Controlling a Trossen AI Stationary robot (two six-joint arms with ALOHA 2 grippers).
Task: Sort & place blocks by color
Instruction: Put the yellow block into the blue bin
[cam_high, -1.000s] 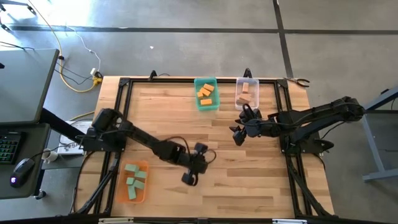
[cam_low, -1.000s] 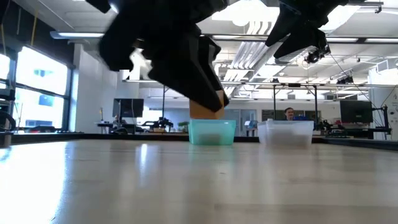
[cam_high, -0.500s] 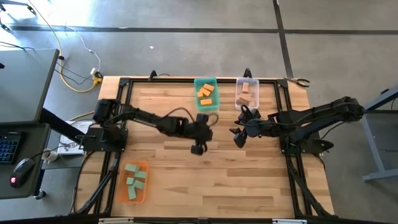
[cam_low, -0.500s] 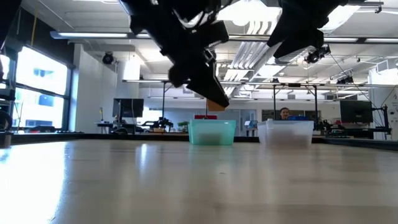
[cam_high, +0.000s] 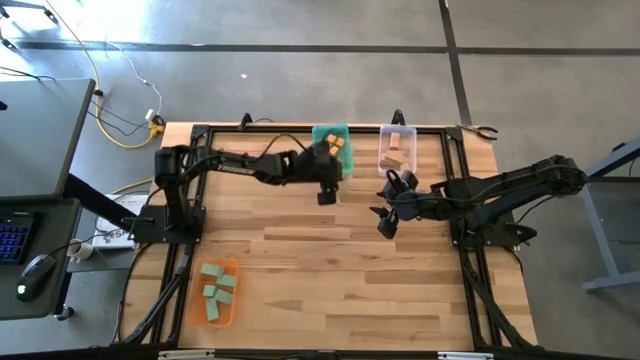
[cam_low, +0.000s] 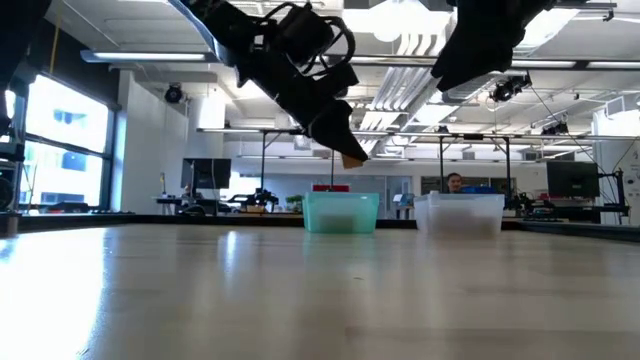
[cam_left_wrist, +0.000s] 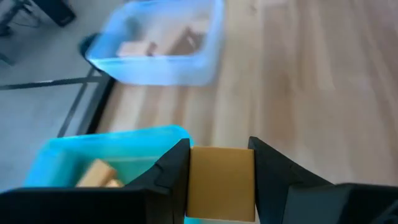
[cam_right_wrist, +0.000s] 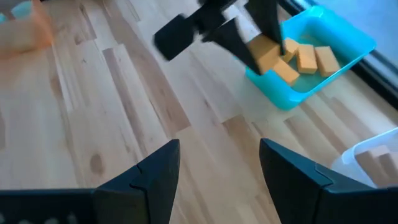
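Right at the near edge of the teal bin (cam_left_wrist: 74, 155), the left tool (cam_left_wrist: 221, 171) is clamped on an orange block (cam_left_wrist: 221, 183); bin's just ahead and below, so it's basically a drop. Right tool (cam_right_wrist: 217, 171) hangs open mid-surface.

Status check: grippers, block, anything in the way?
Left gripper shut on orange block, above teal bin. Right gripper open, waiting mid-table. Path clear.

No writing, label, brand mark or number can be read anywhere in these views; whatever signs hang in the room behind are too small to tell.
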